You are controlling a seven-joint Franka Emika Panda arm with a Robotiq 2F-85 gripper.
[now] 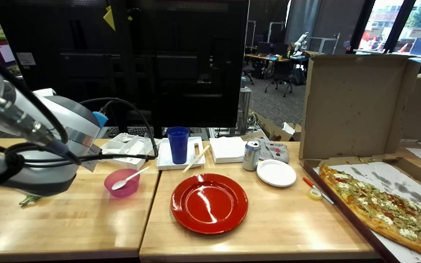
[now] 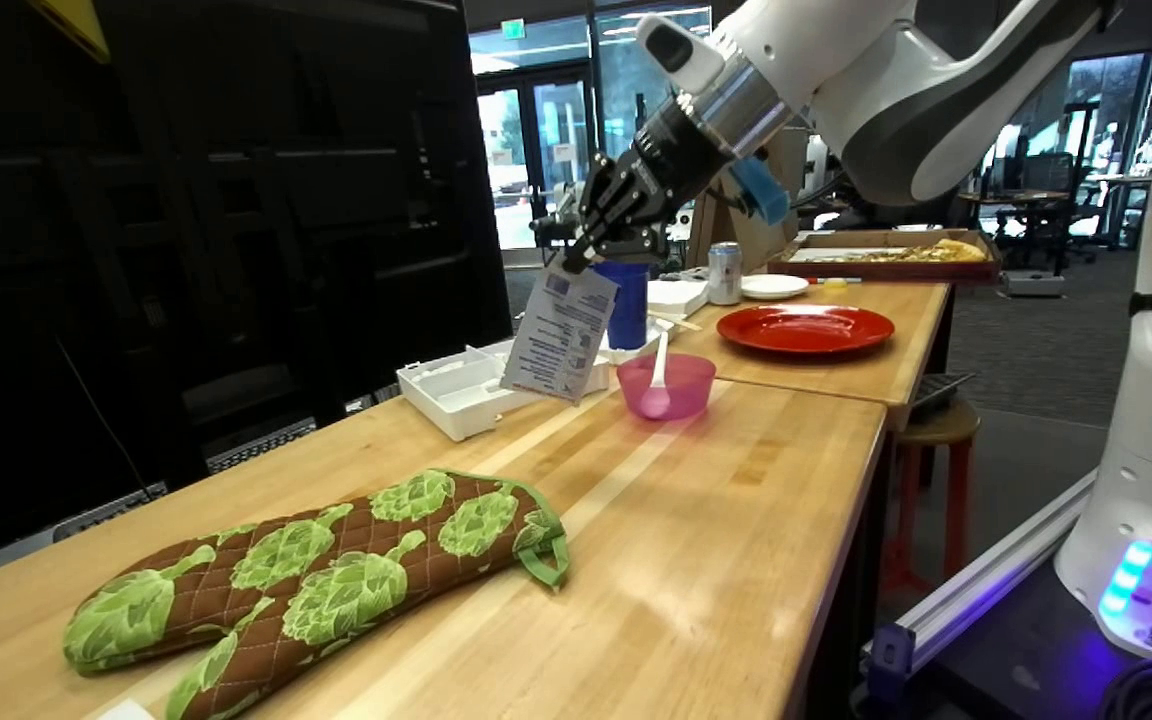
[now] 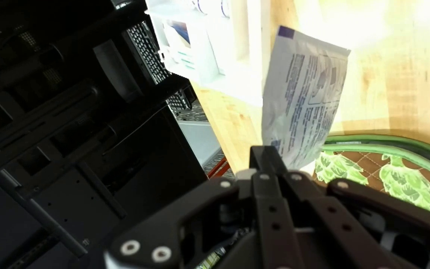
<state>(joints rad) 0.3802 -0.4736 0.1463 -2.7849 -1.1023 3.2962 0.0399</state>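
My gripper (image 2: 574, 264) has its jaws clamped on one end of a white paper packet (image 2: 561, 335). The packet hangs at a slant, up over the wooden table (image 2: 736, 500), with small print on it. In an exterior view it covers part of a white tray (image 2: 481, 418) with little boxes inside and part of a blue cup (image 2: 629, 310). I can't tell for sure if it touches the tray. Just by the tray sits a pink bowl (image 2: 691, 392), and a white spoon (image 2: 658, 375) leans in it. A brown oven mitt (image 2: 336, 570) with green plant pictures lies on the table too, and my wrist view shows it across the packet from the tray. Farther along I see a shiny red plate (image 1: 209, 202), and near it a silver can (image 1: 251, 157) and a small white plate (image 1: 276, 172). Past those is an open cardboard box (image 1: 356, 106) with pizza (image 1: 378, 208) lying on white paper in it.
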